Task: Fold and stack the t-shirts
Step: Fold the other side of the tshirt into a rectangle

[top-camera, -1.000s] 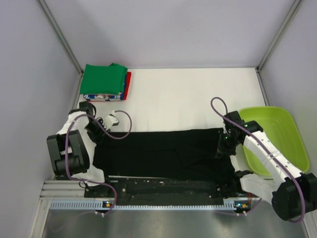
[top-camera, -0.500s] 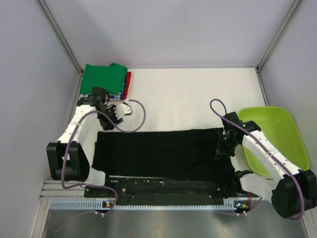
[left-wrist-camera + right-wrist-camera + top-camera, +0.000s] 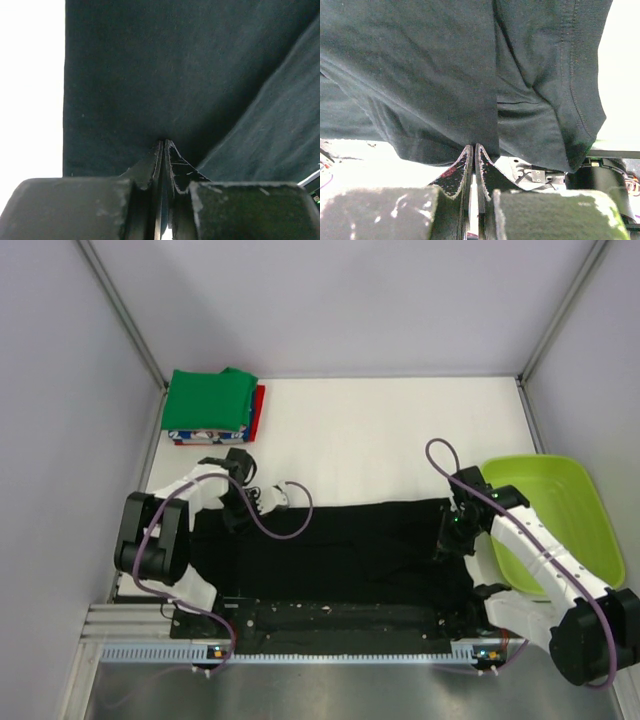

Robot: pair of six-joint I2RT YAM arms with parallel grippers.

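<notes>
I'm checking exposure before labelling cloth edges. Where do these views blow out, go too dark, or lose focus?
Top external: even light, sharp, but the black t-shirt reads almost featureless. Left wrist: the table clips to pure white; the left gripper's fingers are soft. Right wrist: shirt seams sharp, table clipped at right, the right gripper's pads blurred.

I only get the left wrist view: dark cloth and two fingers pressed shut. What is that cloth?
Observer: A black shirt spread across the near side of the table.
Operator: Is the other arm doing anything?
Observer: The right tool is shut on the shirt's opposite side.
Operator: Any other clothes around?
Observer: A folded stack, green on top, sits in the far left corner.
</notes>
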